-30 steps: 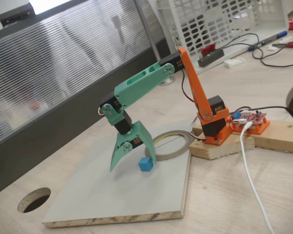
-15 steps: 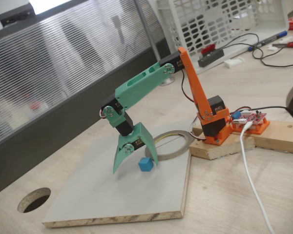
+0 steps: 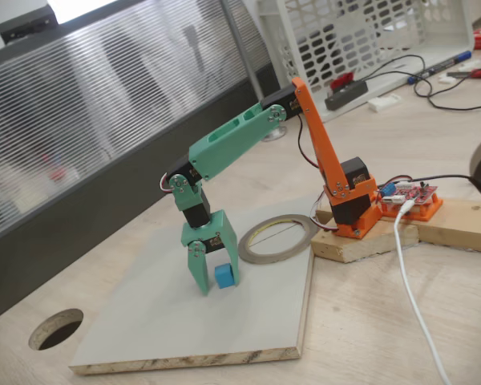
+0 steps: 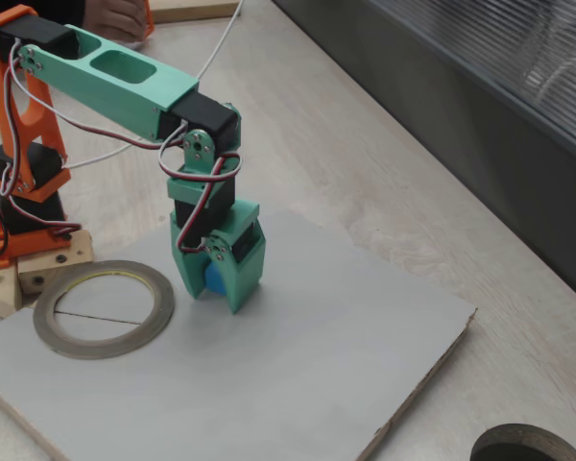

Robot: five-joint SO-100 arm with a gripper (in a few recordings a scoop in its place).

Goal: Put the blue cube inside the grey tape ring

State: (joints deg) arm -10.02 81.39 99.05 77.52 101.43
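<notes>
The green hand (image 3: 216, 282) points down at the grey board (image 3: 144, 321) on the tabletop (image 3: 369, 321), its fingers closing on the blue cube (image 3: 224, 276) between them. The cube sits low on the board, just beside the grey tape ring (image 3: 278, 238) and outside it.

Wooden tabletop (image 3: 361, 321), ribbed translucent partition (image 3: 104, 104)

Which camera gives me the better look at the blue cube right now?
In a fixed view, the blue cube shows a full face between the gripper fingers, resting on the grey board. In the other fixed view, the blue cube is just a sliver behind the green fingers, between the gripper's jaws.
</notes>
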